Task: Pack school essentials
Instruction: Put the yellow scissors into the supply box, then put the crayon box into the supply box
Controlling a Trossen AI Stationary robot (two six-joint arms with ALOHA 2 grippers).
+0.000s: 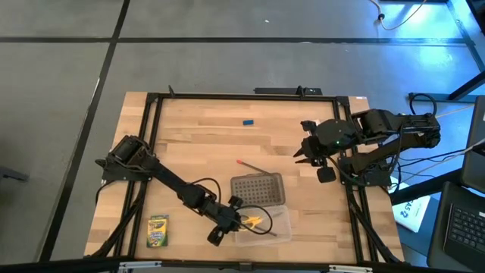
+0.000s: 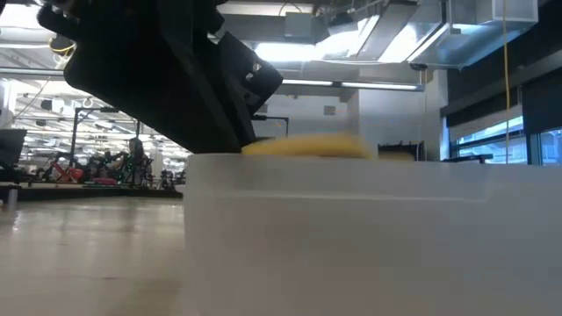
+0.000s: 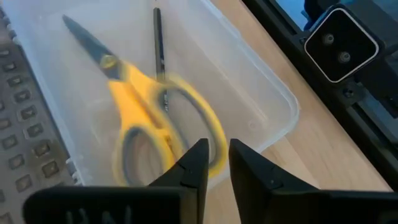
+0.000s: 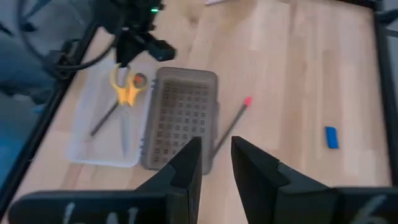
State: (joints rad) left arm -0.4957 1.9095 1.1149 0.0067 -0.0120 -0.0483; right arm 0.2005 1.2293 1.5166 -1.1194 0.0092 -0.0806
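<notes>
We are hovering left gripper (image 3: 214,163), fingers narrowly parted, over yellow-handled scissors (image 3: 149,118) in clear case (image 3: 273,106) | right gripper (image 4: 214,158) waiting far right, fingers narrow.

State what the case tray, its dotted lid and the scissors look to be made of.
Case tray: clear, glossy plastic by the look; the wood shows through its walls.
Dotted lid: grey, semi-opaque plastic, probably, with a moulded grid of raised squares.
Scissors: yellow plastic-looking handles with grey inner lining; blades dull grey, likely metal.
</notes>
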